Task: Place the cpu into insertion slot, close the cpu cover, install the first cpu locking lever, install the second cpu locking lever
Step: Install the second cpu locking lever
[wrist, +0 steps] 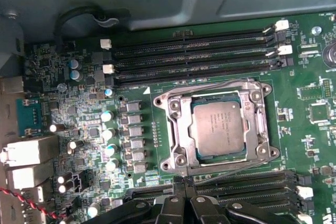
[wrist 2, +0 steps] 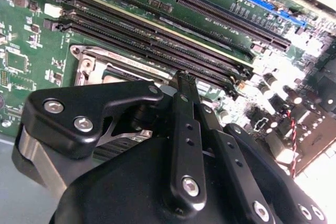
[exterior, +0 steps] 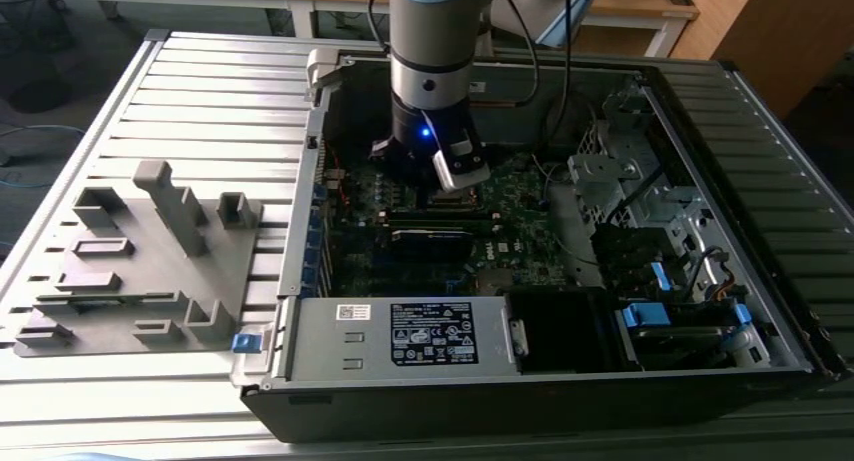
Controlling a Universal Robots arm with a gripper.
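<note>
Hand (wrist: 184, 203) narrow, empty, just beside silver frame cpu cover (wrist: 176, 124), shut over grey square cpu (wrist: 218, 128); lever step in hand, needing a precise hook.

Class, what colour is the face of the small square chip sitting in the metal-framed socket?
Dull silver-grey: the small square cpu chip shows best in the first wrist view.

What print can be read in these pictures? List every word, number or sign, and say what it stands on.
Only "DELL" reads clearly enough to quote.
Large black label on the grey box: lines of print, too small to read.
Small white sticker on the same box: too small to read.
Chip: faint lines of print, too blurred to read.
Circuit board: "DELL" in white; other white lettering, too small to read.
</note>
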